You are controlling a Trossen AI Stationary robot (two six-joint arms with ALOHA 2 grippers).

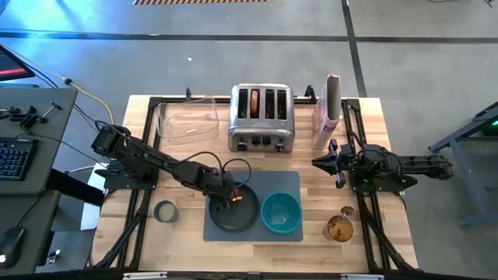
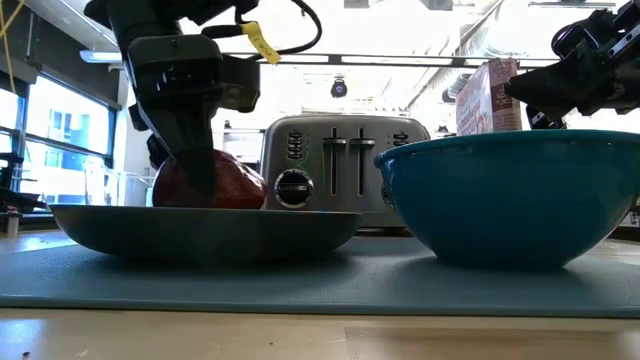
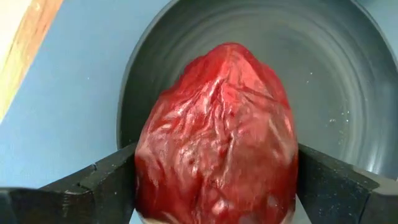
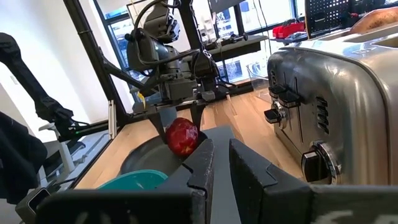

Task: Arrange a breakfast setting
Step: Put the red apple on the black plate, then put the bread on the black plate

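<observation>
A dark-red food lump (image 3: 217, 130) sits between the fingers of my left gripper (image 1: 232, 196), over the dark grey round plate (image 1: 233, 218) on the grey mat (image 1: 289, 180). The gripper is shut on the lump. A teal bowl (image 1: 281, 212) stands on the mat, right of the plate. A tan bagel-like piece (image 1: 254, 103) sticks up in the toaster's second slot from the left. My right gripper (image 1: 317, 162) hangs shut and empty, right of the toaster and above the mat's far right corner. I see no spoon. My left gripper (image 2: 190, 150) pinches the lump's two opposite sides (image 3: 146, 168) between its two fingers (image 3: 106, 180). The fingers come from above, pointing down into the plate. The lump stands low over the plate's far part; the plate's rim hides whether its underside rests there.
A chrome four-slot toaster (image 1: 261, 117) stands behind the mat, with a tall pink-and-white bag (image 1: 327, 113) to its right and a clear tub (image 1: 187, 118) to its left. A small grey round thing (image 1: 166, 211) lies left of the mat, and a brownish round thing (image 1: 340, 227) right of it.
</observation>
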